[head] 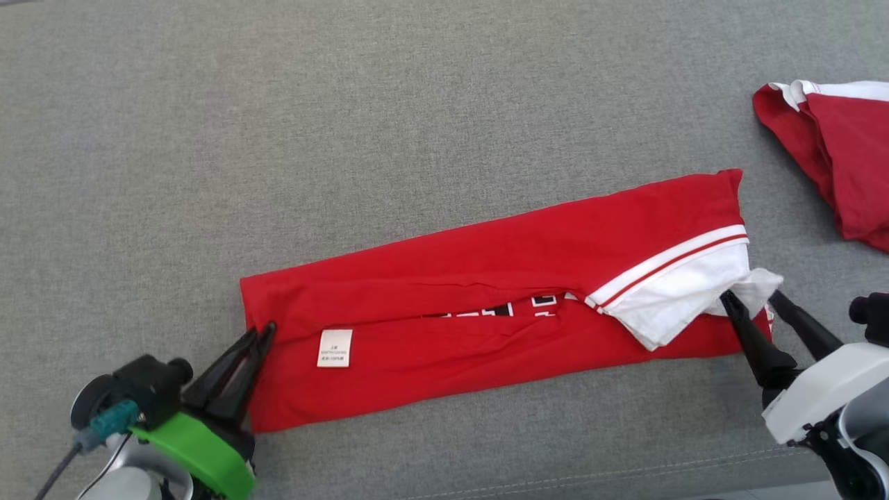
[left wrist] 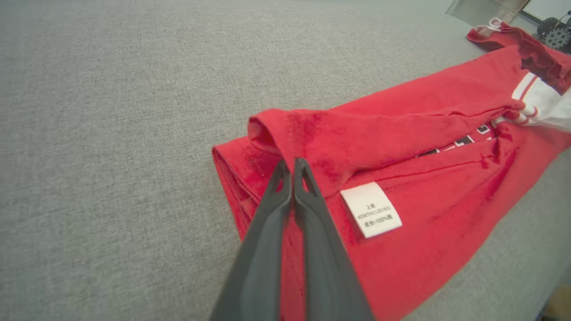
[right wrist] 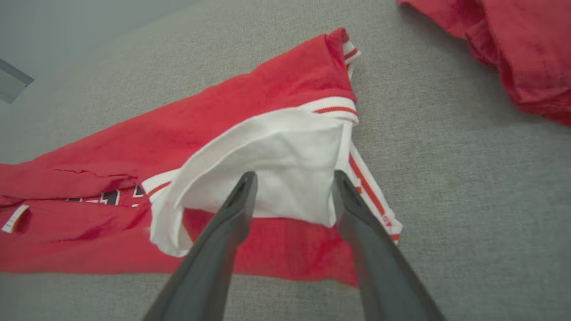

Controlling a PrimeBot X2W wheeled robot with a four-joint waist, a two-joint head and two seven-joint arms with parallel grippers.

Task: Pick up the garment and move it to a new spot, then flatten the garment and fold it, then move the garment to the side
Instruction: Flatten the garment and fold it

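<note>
From the head view, the red garment [head: 486, 278] lies folded into a long band across the grey cushion [head: 347, 104], running up toward my right. My left gripper [head: 267, 332] sits at the garment's left end, near the white label [head: 335, 347]. My right gripper [head: 750, 297] is at the other end, by the white sleeve [head: 680, 292]. A second red garment [head: 840, 153] lies well apart at the upper right.

In the left wrist view, my left fingers are pressed tight together. Their tips touch the curled-up edge of the top fold, just beside the label. I cannot tell whether any cloth is pinched between them.

In the right wrist view, my right fingers stand apart and released, holding nothing. The sleeve arches up between and beyond their tips, over the red layer below.
</note>
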